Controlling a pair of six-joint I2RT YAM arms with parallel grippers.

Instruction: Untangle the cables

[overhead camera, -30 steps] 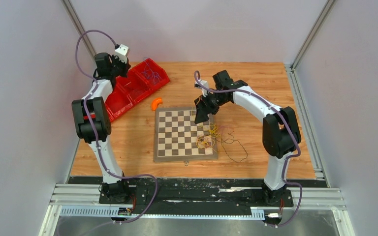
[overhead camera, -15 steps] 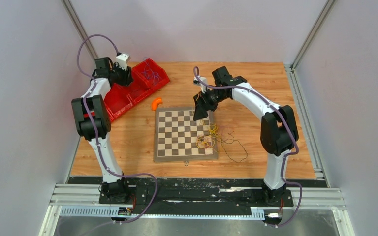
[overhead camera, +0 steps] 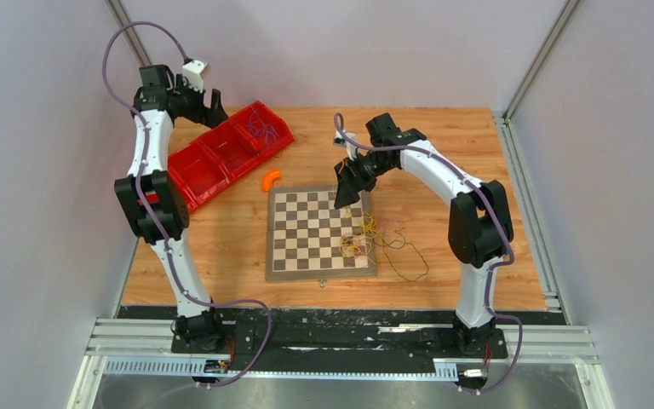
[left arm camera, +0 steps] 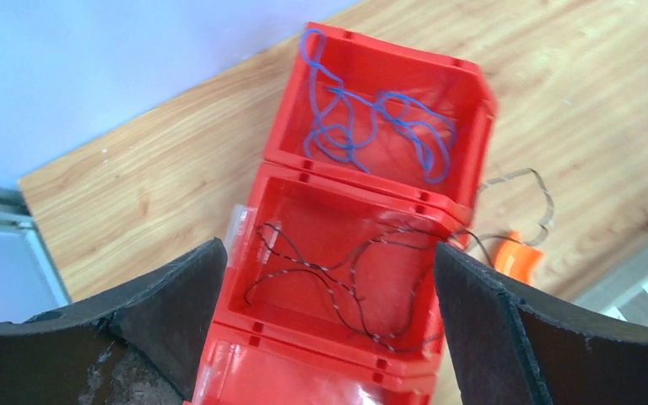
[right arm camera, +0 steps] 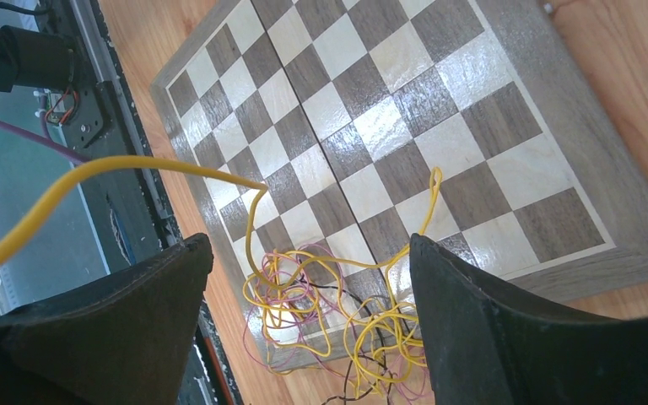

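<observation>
The cables form a tangle (overhead camera: 359,240) of yellow, pink-purple and black wires on the chessboard's (overhead camera: 306,230) right edge, with one black wire (overhead camera: 409,264) trailing onto the wood. My right gripper (overhead camera: 349,196) hovers over the board's far right corner, open (right arm camera: 308,245), above the tangle (right arm camera: 329,304). One yellow strand (right arm camera: 135,164) rises from it and leaves the right wrist view at the left. My left gripper (overhead camera: 215,104) is high above the red bins (overhead camera: 200,175), open (left arm camera: 327,253) and empty. A blue cable (left arm camera: 371,126) lies in the far compartment, a black one (left arm camera: 337,278) in the middle.
An orange curved piece (overhead camera: 270,179) lies between the bins and the board, and it shows beside the bin wall (left arm camera: 346,181) as an orange piece (left arm camera: 519,257). White walls enclose the table on three sides. The arms' base rail (overhead camera: 341,336) runs along the near edge.
My left arm has lifted a little, still above the red bins, and its jaws have opened. The right arm has shifted only slightly; the tangle lies as before.
</observation>
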